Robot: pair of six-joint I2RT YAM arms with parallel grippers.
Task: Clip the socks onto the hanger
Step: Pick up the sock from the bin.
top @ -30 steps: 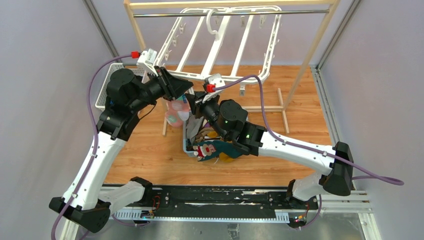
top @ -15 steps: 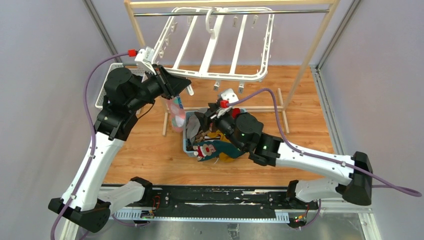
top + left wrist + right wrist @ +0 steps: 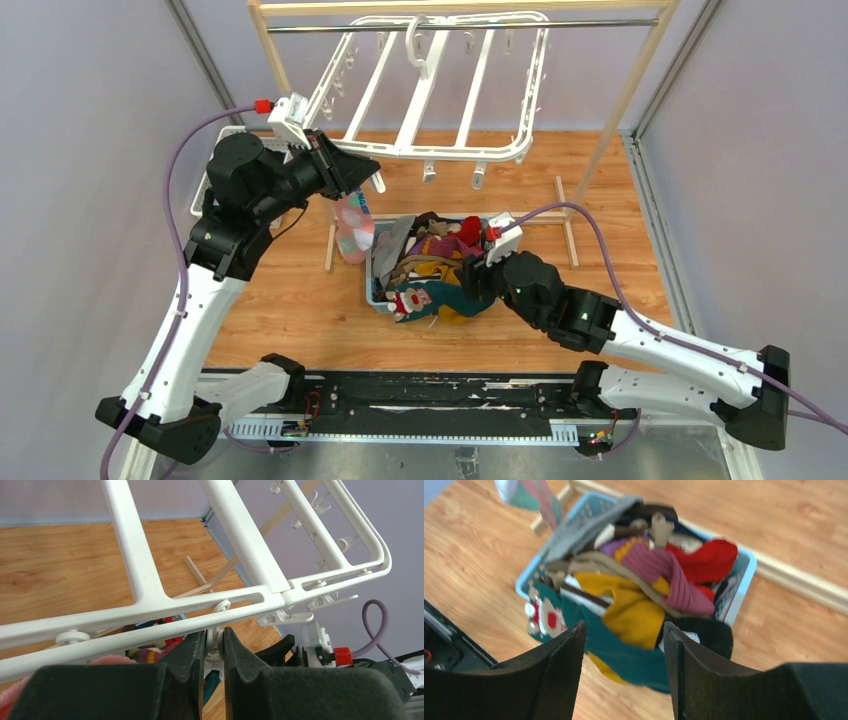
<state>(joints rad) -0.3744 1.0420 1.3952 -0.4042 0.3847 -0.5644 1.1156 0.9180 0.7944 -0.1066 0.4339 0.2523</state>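
Looks barely started. Only got one pink sock [image 3: 352, 228] dangling just under the hanger [image 3: 430, 152] at its near-left corner, can't tell if properly clipped. Got the left gripper [image 3: 371, 177] pinched tight on a clip [image 3: 215, 641] under the hanger's near rail. Got the right gripper [image 3: 624, 628] part open and holding nothing, below the hanger, over the socks [image 3: 639, 595] heaped in the basket [image 3: 744, 575]

Overhead looks down; wrist close-ups share its hanger [image 3: 135, 555] and socks [image 3: 639, 610].

walls [image 3: 90, 130]: pale lilac | floor [image 3: 290, 310]: wood-grain board | furniture: wooden rack [image 3: 330, 9], metal rail [image 3: 600, 23]
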